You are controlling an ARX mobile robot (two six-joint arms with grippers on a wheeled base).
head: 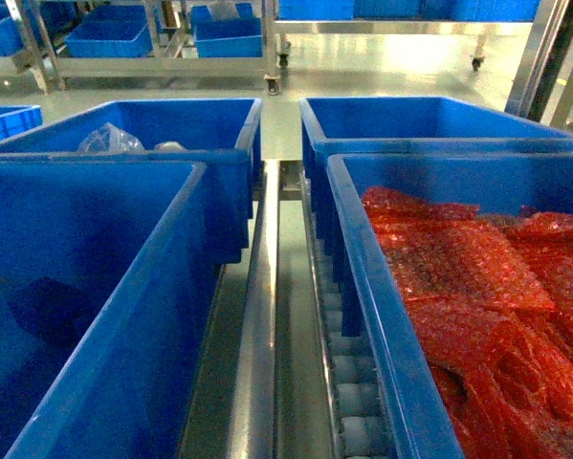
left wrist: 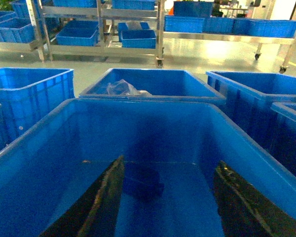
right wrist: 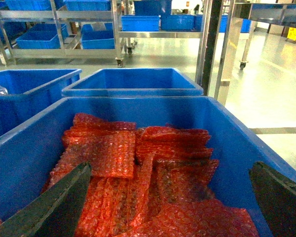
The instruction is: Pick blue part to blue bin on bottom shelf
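Observation:
The blue bin [left wrist: 34,148] fills the left wrist view, and its near wall [head: 133,316] stands at the left of the head view. A dark blue part [left wrist: 145,182] lies on its floor, also seen as a dark shape [head: 47,311] in the head view. My left gripper [left wrist: 170,162] hangs open over this bin, with the part below and between its black fingers [left wrist: 105,200], apart from them. My right gripper [right wrist: 171,165] is open above the other crate [right wrist: 19,148], which holds red bubble-wrap packets [right wrist: 113,153]. Neither gripper shows in the head view.
The bottom shelf's steel divider rail [head: 267,287] and roller track [head: 348,373] run between the two near crates. Two more blue crates stand behind; the left one [head: 219,120] holds clear plastic wrap [head: 109,141]. Racks with blue bins [head: 123,38] line the far floor.

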